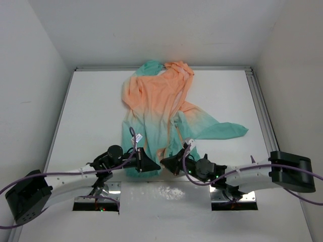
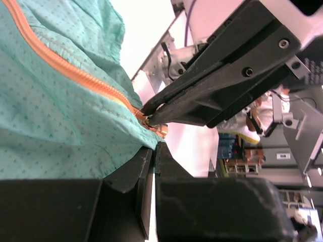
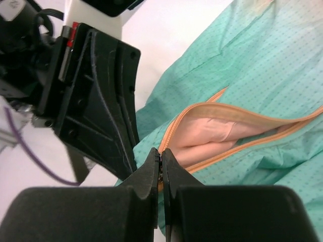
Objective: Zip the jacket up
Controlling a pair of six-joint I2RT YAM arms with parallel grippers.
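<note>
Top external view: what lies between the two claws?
Hem of the jacket and the bottom end of its orange zipper, clearest in the left wrist view.

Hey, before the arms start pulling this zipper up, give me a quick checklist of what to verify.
1. Left gripper shut on the jacket at its hem: ok.
2. Right gripper shut at the zipper bottom end: ok.
3. Both zipper halves joined inside that grip: cannot tell.
4. Zipper closed above the grip: not ok, gaping open.
5. Jacket flat along the zipper: not ok, rumpled.
</note>
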